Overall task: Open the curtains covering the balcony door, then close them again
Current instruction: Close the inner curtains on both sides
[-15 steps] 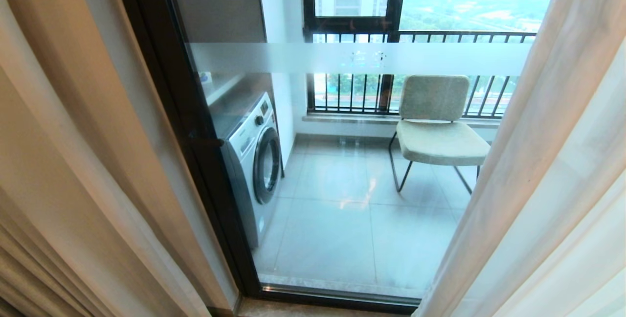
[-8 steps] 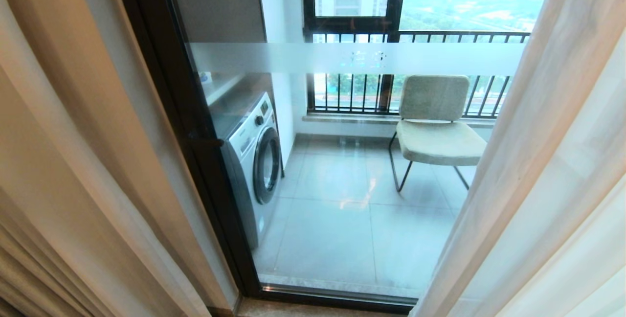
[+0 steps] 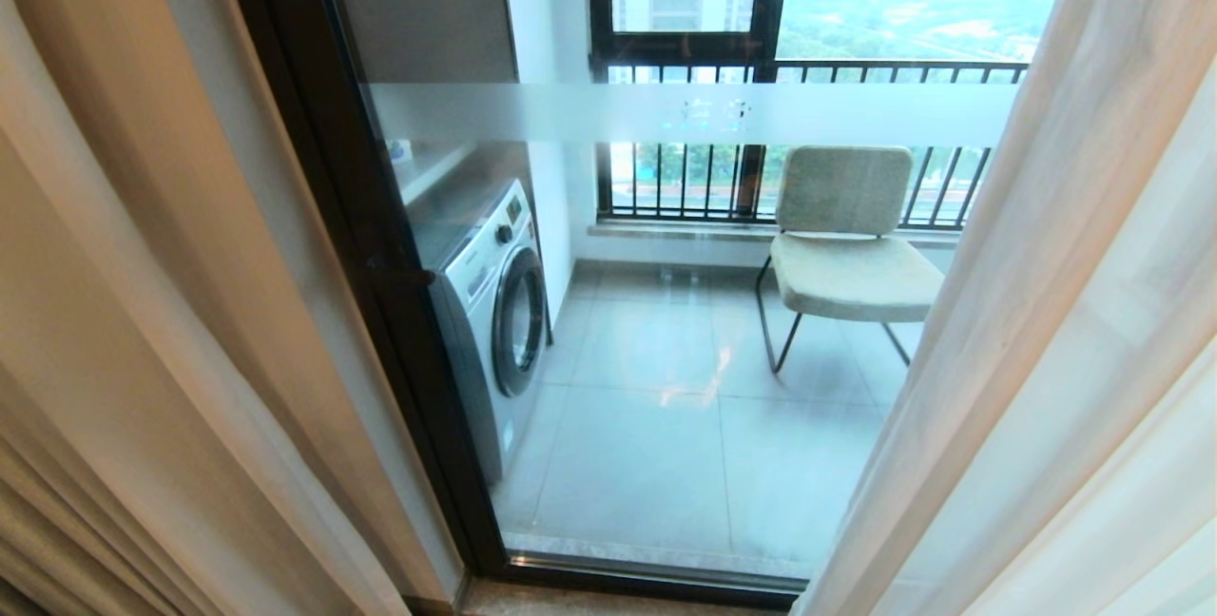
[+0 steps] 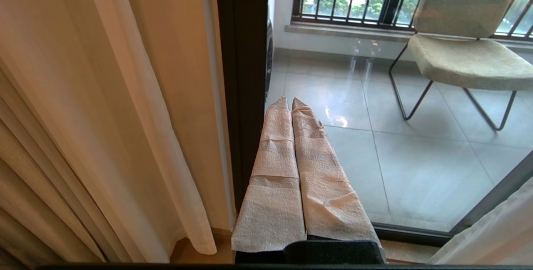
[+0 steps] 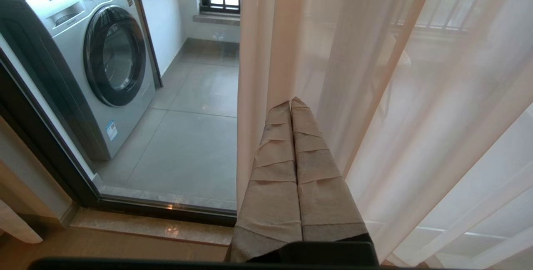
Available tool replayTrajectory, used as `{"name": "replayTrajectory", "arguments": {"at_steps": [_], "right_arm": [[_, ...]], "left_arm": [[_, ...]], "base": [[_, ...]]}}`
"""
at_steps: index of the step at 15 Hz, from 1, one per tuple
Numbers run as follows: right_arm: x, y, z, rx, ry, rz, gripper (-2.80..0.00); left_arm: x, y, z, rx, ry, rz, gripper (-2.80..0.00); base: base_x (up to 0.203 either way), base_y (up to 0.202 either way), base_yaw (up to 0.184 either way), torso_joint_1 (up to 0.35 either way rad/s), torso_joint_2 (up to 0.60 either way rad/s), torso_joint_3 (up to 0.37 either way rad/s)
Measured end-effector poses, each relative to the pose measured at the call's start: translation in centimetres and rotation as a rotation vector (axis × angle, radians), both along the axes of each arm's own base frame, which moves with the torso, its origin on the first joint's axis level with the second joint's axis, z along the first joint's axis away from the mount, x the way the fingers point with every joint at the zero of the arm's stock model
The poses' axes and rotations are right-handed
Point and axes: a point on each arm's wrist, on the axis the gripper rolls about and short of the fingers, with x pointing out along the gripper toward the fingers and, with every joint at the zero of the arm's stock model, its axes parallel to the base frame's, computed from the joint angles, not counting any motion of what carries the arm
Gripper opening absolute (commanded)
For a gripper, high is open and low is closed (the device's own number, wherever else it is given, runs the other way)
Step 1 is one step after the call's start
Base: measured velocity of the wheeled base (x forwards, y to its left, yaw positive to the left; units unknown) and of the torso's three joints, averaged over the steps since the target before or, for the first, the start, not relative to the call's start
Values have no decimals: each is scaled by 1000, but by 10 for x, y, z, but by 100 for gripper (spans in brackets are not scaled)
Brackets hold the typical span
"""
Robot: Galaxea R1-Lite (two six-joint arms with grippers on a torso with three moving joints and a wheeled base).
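Both hands clenched, empty: left hand beside heavy cream-beige drape, right hand at thin white sheer. You risk snagging sheer on wrapped fingers, or hitting dark-framed glass balcony door.

Each gripper has two long tapering fingers wrapped in crinkled, paper-like tape. The left gripper looks pinkish white, the right gripper duller beige-grey. Both rise from black bases.

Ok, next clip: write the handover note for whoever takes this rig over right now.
Left gripper: shut, empty, pointing at the door frame.
Right gripper: shut, empty, close by the sheer curtain.
Curtains: parted, beige drape on the left, sheer on the right, glass of the balcony door uncovered between them.
Done: curtains stand open.
Left: pull them closed over the door.
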Motion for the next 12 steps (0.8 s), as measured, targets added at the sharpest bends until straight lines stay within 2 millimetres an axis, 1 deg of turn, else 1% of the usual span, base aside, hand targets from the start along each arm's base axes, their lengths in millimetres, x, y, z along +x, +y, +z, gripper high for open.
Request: {"name": "replayTrajectory", "arguments": {"at_steps": [6,8,12], "right_arm": [[0,0,0,0,0,0,-280],[0,0,0,0,0,0,-280],[0,0,0,0,0,0,-280]], "left_arm": [[0,0,0,0,0,0,-280],[0,0,0,0,0,0,-280],[0,0,0,0,0,0,-280]], "base": [[0,0,0,0,0,0],[1,113,0,7,1,5],[0,192,2,1,0,5]]}}
